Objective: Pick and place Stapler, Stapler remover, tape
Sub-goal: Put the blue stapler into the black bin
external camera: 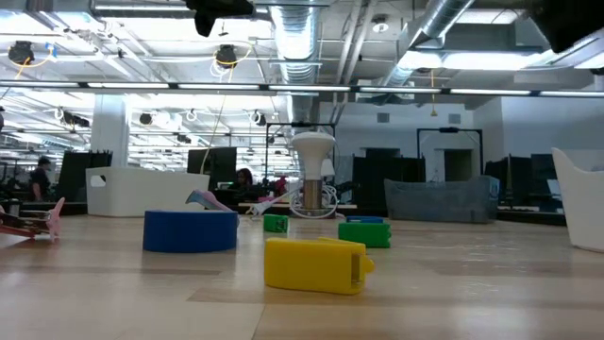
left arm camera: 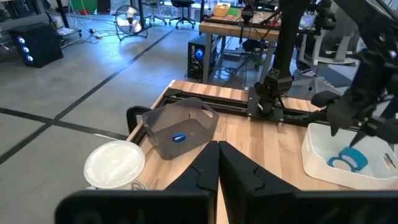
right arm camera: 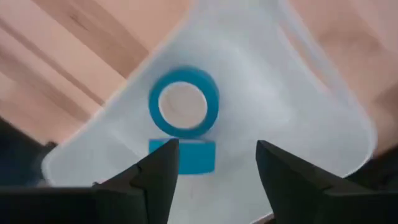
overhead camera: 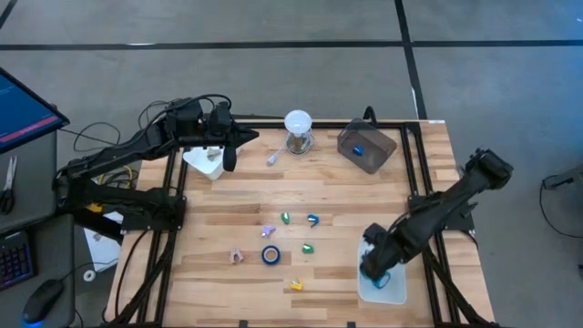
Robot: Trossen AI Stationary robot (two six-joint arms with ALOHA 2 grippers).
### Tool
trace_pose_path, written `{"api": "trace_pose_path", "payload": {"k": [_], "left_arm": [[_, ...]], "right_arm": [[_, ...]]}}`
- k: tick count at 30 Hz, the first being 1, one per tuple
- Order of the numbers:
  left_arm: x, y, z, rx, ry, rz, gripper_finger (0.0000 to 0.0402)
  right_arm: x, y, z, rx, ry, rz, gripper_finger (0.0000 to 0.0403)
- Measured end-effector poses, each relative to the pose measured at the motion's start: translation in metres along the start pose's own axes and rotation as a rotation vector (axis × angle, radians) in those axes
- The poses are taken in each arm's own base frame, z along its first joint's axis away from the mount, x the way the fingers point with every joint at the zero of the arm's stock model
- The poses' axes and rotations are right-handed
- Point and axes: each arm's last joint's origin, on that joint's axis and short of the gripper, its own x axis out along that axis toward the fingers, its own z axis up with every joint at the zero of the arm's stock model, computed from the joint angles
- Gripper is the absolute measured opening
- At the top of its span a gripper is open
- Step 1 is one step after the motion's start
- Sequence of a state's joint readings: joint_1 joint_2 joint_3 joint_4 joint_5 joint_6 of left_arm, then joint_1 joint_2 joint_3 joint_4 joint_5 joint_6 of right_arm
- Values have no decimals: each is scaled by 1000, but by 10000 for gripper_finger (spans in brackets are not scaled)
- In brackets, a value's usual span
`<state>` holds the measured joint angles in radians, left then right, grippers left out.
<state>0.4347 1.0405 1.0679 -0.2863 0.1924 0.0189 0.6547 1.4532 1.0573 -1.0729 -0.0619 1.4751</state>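
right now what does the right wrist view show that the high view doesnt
Only the right wrist view shows two blue tape rolls in the white tray: one lying flat, one on edge, with the right claw open above them. Only the high view shows a third tape roll on the table, the grey bin, the small coloured pieces and the left claw shut at the far edge. Both show the tray and the right claw over it.
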Motion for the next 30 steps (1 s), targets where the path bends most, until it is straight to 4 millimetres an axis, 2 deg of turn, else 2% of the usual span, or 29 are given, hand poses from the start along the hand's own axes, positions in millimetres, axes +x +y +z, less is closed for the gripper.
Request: {"api": "trace_pose_path", "payload": {"k": [7, 17, 25, 30], "left_arm": [[0, 0, 0, 0, 0, 0, 3], [0, 0, 0, 0, -3, 0, 3], [0, 0, 0, 0, -3, 1, 3], [0, 0, 0, 0, -3, 1, 3]], "right_arm": [[-25, -14, 29, -33, -103, 101, 178], [-38, -19, 79, -256, -300, 144, 160], [-45, -26, 114, -327, -412, 182, 168], [-49, -24, 125, -485, -505, 195, 183]]}}
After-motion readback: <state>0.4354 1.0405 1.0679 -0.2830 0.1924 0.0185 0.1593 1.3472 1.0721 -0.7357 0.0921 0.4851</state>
